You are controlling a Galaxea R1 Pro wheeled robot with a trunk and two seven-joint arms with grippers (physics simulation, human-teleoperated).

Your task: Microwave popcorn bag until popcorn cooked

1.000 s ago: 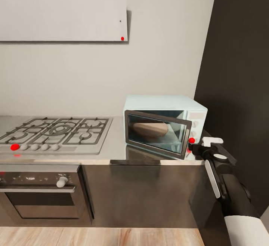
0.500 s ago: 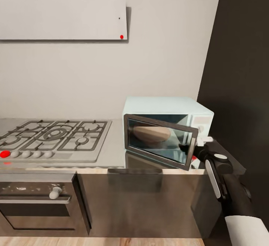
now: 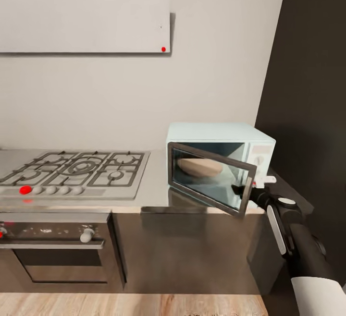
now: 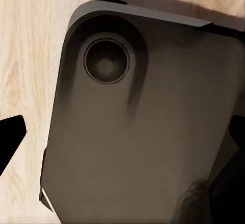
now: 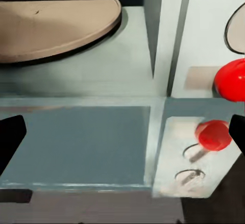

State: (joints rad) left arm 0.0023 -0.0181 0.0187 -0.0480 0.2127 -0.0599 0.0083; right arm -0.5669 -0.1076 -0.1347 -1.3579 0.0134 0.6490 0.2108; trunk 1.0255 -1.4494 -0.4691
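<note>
Microwave [image 3: 218,160] door [image 3: 211,178] swung wider than a second ago, right end effector [image 3: 242,192] spread at its free edge. No popcorn bag inside yet; loading comes next.

Head view: from above, facing wall, mid-distance over tabletop [image 3: 154,188], stove [image 3: 77,172] and microwave [image 3: 218,162]. Right wrist view: very close, looking into microwave [image 5: 102,76]; shared with head view. Left wrist view: pointing down at wood floor [image 4: 25,55].

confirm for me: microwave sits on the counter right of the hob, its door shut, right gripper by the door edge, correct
Not quite: the door is not shut; the head view shows it swung partly open. The rest holds: the microwave sits on the counter right of the hob, right gripper by the door edge.
</note>
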